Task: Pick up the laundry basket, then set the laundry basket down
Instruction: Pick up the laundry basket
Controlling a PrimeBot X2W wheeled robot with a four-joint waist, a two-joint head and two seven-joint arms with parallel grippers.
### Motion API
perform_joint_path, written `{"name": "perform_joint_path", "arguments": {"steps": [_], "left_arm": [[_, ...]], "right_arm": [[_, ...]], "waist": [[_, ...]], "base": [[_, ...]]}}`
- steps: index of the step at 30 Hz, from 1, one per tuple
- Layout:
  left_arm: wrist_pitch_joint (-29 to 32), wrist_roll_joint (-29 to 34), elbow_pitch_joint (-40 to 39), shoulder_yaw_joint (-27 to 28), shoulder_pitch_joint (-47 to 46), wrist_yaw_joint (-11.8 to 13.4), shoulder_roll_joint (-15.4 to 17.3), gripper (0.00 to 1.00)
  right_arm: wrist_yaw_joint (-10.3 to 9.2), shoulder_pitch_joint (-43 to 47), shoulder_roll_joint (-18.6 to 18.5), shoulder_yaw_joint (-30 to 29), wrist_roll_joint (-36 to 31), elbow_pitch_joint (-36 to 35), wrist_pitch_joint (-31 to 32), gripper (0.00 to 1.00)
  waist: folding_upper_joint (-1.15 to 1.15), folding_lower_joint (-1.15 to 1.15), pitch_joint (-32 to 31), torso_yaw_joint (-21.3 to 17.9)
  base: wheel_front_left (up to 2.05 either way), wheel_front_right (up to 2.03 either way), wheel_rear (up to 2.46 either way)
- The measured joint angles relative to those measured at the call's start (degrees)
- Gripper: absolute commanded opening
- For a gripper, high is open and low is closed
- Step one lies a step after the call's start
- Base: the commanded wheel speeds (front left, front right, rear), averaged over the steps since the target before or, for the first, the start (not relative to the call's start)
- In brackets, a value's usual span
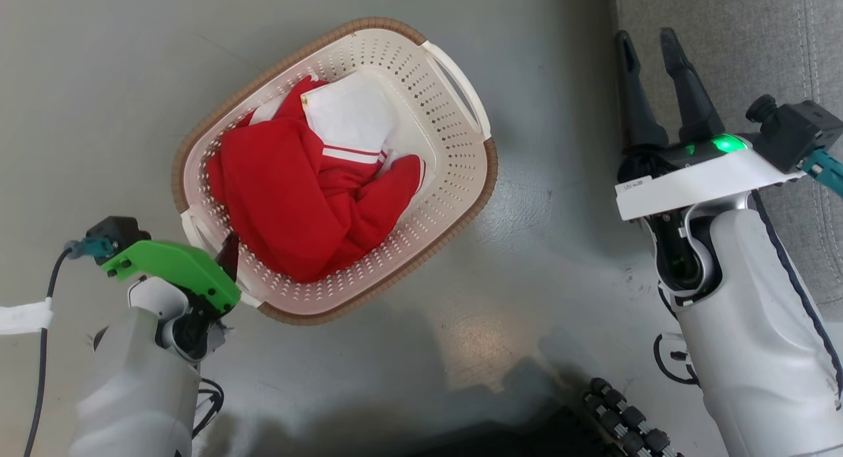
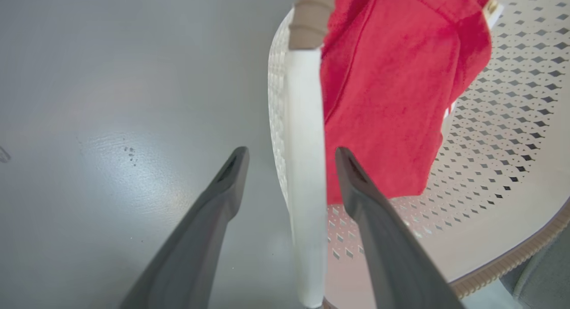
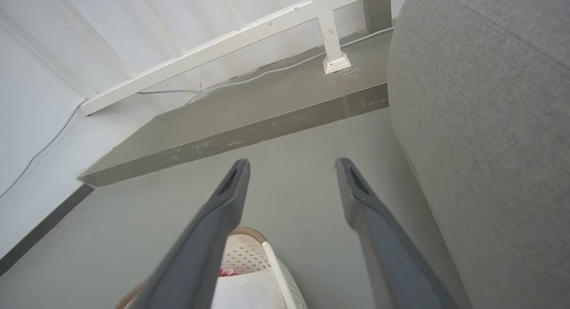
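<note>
Head view: The laundry basket (image 1: 451,161) stands on the grey floor (image 1: 99,81), with open floor on every side. A grey sofa (image 1: 724,42) borders the floor well to the basket's right. The basket is cream, perforated and brown-rimmed, and holds a red garment (image 1: 290,193) and a white cloth (image 1: 352,111). The left gripper (image 1: 227,249) is at the basket's near left handle, largely hidden under its green mount. The right gripper (image 1: 647,41) hangs by the sofa's edge, well apart from the basket, jaws spread.

Left wrist view: The left gripper (image 2: 290,152) straddles the white handle (image 2: 305,166). The jaws are spread with a gap on each side, not pinching. One finger is over the floor, the other over the basket's interior.

Right wrist view: The right gripper (image 3: 291,162) is spread over open floor. A raised step (image 3: 249,117) lies ahead, the sofa alongside, and the basket's rim (image 3: 247,232) below.
</note>
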Motion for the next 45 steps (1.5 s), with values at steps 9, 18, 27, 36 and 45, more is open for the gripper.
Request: {"name": "perform_joint_path", "arguments": {"steps": [9, 18, 27, 36, 45], "left_arm": [[0.5, 0.0, 2.2, -0.2, -2.2, -0.1, 0.2, 0.42], [1.0, 0.5, 4.1, -1.6, -3.6, -0.6, 0.5, 0.0], [-0.3, 4.2, 4.6, -5.3, -5.1, -1.1, 1.2, 0.0], [0.1, 8.0, 6.0, -9.5, -7.7, -1.1, 2.7, 0.0], [2.7, 10.0, 7.4, -13.2, -8.9, -1.6, 2.6, 0.0]], "right_arm": [[0.0, -0.3, 0.1, 0.2, 0.0, 0.2, 0.0, 1.0], [0.0, -1.2, 0.2, 0.3, 0.0, 0.5, 0.0, 1.0], [0.0, -1.5, 0.2, 0.3, 0.1, 0.9, 0.0, 1.0], [0.0, -1.5, 0.2, 0.8, 0.2, 1.1, 0.0, 1.0], [0.0, -1.5, 0.2, 0.9, 0.3, 1.3, 0.0, 1.0]], "waist": [[0.0, 0.0, 0.6, -0.1], [0.0, 0.0, 0.6, -0.4], [0.0, 0.0, 0.1, -0.4], [0.0, 0.0, -0.4, -0.3], [0.0, 0.0, -0.3, -0.6]], "base": [[0.0, 0.0, 0.0], [0.0, 0.0, 0.0], [0.0, 0.0, 0.0], [0.0, 0.0, 0.0], [0.0, 0.0, 0.0]]}}
